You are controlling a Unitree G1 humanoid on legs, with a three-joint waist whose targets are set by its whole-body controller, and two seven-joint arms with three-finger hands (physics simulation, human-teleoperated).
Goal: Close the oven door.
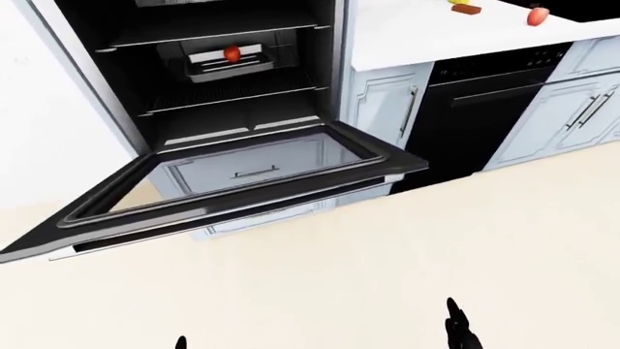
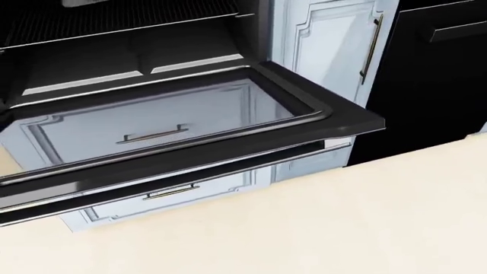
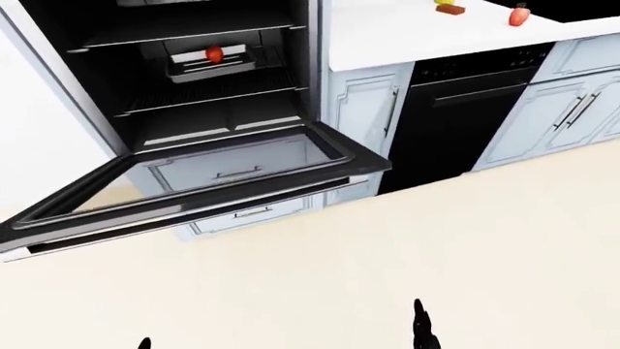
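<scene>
Only a thin black tip of the right hand (image 1: 456, 326) is showing at the bottom edge of the left-eye view, well below the oven door (image 1: 242, 182) and apart from it. An even smaller black tip, the left hand (image 1: 180, 343), is peeking in at the same edge, below the door's left part. So little of either hand is showing that I cannot tell if the fingers are standing apart or together, and neither hand is touching anything.

The oven door is hanging partly open, tilting up at its outer edge and sticking out from the oven (image 1: 208, 69) toward the bottom of the view. Through the door's glass pane, a pale blue drawer (image 2: 152, 137) with a thin bar handle is showing. The door's own long handle (image 2: 251, 162) is running along its lower edge in the head view.

Above the door, inside the dark oven, a metal tray (image 1: 227, 62) is sitting on a rack, and a small red item (image 1: 232, 52) is lying in it. To the right of the door, a pale blue cabinet (image 1: 387, 102) is standing just beside the oven, and next to it a black dishwasher (image 1: 474, 116). Over these, a white counter (image 1: 427, 36) is carrying some small red and yellow items (image 1: 538, 14). Below the door, the cream floor (image 1: 387, 276) is filling the picture.
</scene>
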